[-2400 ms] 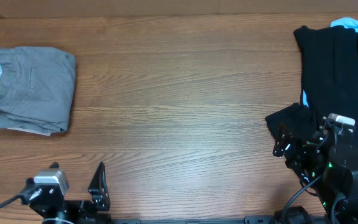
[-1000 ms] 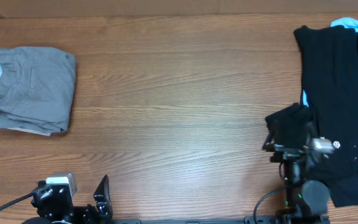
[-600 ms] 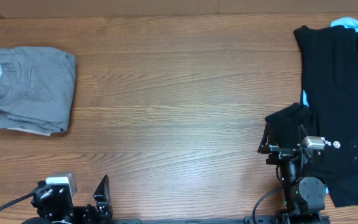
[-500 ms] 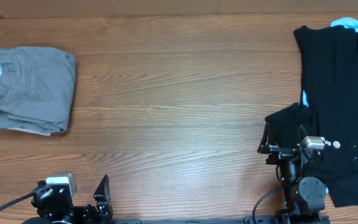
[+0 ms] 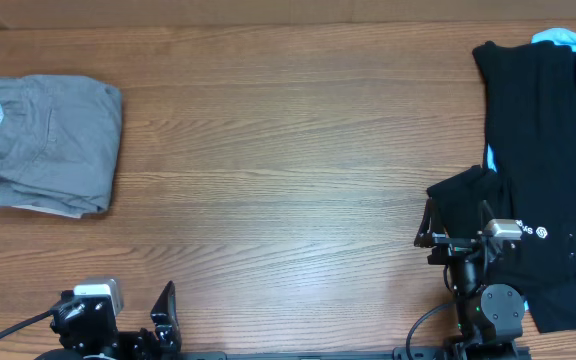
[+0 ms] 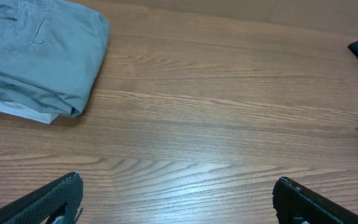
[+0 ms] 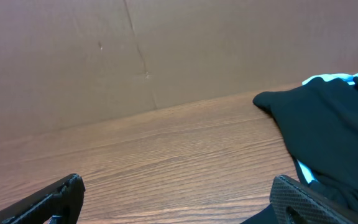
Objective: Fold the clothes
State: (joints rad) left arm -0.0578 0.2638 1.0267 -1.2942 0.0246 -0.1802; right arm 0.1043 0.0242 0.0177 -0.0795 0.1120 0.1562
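Observation:
Folded grey shorts (image 5: 53, 142) with a pale waistband lining lie at the table's far left; they also show in the left wrist view (image 6: 36, 56). A black garment (image 5: 548, 150) with a light blue piece under it lies spread at the right, also in the right wrist view (image 7: 328, 124). My left gripper (image 6: 176, 196) is open and empty at the table's front left edge (image 5: 163, 310). My right gripper (image 7: 179, 199) is open and empty, at the front right beside the black garment's left corner (image 5: 458, 225).
The wooden table (image 5: 288, 180) runs between the two garments. A brown wall (image 7: 135, 50) stands behind the table's far edge.
The right arm came down from a higher pose to the black garment's left corner, then stopped. The left arm shifted slightly. The garments have not moved.

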